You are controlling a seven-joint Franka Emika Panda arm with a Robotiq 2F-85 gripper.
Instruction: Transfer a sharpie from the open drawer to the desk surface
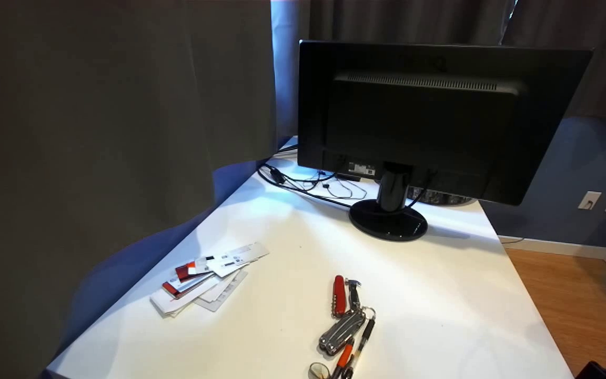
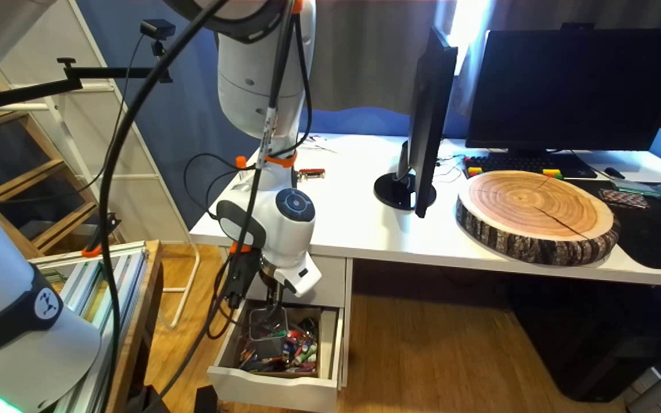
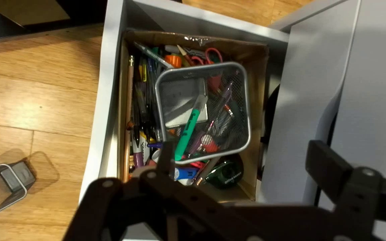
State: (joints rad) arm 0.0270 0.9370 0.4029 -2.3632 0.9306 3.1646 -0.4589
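The green sharpie (image 3: 189, 130) lies slanted in a wire mesh basket (image 3: 248, 127) in the wrist view. The basket rests over pens and other stationery in a cardboard box inside the open drawer (image 3: 101, 117). In an exterior view the drawer (image 2: 276, 390) is pulled out under the desk, and the sharpie is too small there to make out surely. My gripper (image 3: 246, 160) is open and empty, its fingers wide apart. It is above the drawer, with the left finger near the sharpie's lower end in the picture. The white desk surface shows in both exterior views (image 1: 282, 295) (image 2: 348, 212).
On the desk stand a black monitor (image 1: 429, 126), a cluster of small tools (image 1: 342, 329), a pile of cards (image 1: 208, 273) and a wood slab (image 2: 537, 212). The desk's edge overhangs the drawer. A small wire-rimmed bin (image 3: 17, 175) stands on the floor. Cables hang along the arm.
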